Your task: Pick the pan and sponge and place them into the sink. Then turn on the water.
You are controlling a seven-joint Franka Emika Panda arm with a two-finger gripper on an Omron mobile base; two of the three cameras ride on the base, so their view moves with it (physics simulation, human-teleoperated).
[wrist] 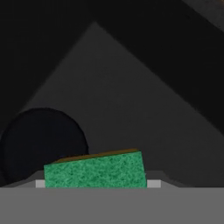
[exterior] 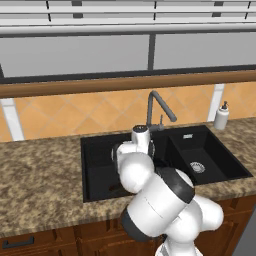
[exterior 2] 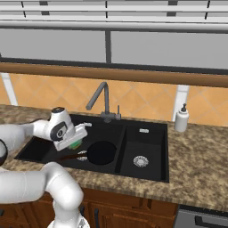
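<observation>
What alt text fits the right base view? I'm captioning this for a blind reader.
The white arm's gripper holds the green sponge over the black sink's larger basin, where the pan already lies. A grey faucet and a white soap dispenser stand behind, by an orange tiled wall.

A kitchen: black double-basin sink (exterior 2: 147,153) with gooseneck faucet (exterior 2: 100,100) set in a speckled stone countertop (exterior: 40,170), orange tiled backsplash (exterior 2: 142,104), wooden cabinets (exterior: 30,242) below, soap dispenser (exterior 2: 181,118) at right.
</observation>
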